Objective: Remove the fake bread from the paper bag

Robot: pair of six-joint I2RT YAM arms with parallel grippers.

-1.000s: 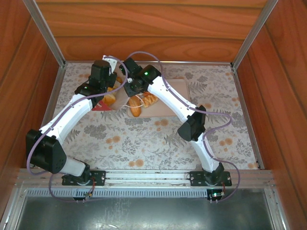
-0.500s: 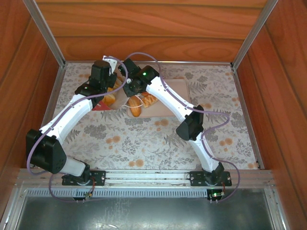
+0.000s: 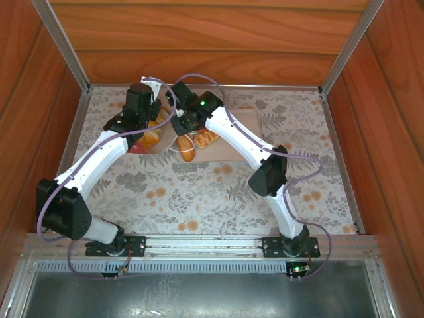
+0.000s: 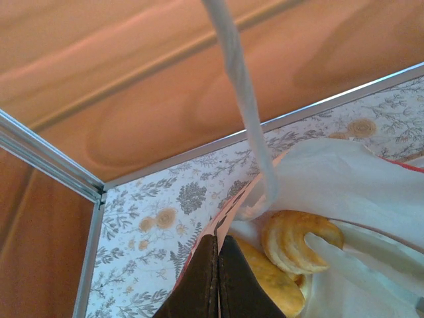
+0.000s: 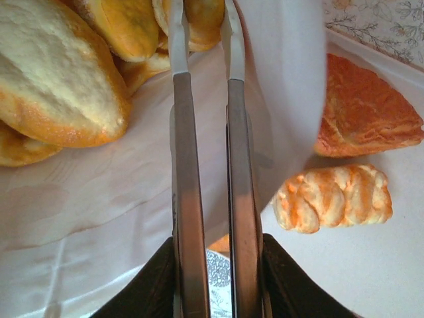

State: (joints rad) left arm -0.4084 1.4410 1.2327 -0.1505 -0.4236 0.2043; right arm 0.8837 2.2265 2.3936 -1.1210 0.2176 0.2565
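Right end effector (image 5: 202, 13) in paper bag (image 5: 99, 199); three breads (image 5: 334, 199) outside.

The paper bag (image 4: 344, 179), white with a red band, is gaping open, holding glossy golden oval loaves (image 5: 53, 73) and a croissant (image 4: 298, 238). A long loaf, a knobbly twisted stick (image 5: 334, 195) and a brown pastry (image 5: 364, 112) are lying just outside its mouth.

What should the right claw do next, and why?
Probably lift gently back out of the white paper bag: the right gripper looks pinched on a glossy golden toy bread, while the left gripper holds the bag's rim.
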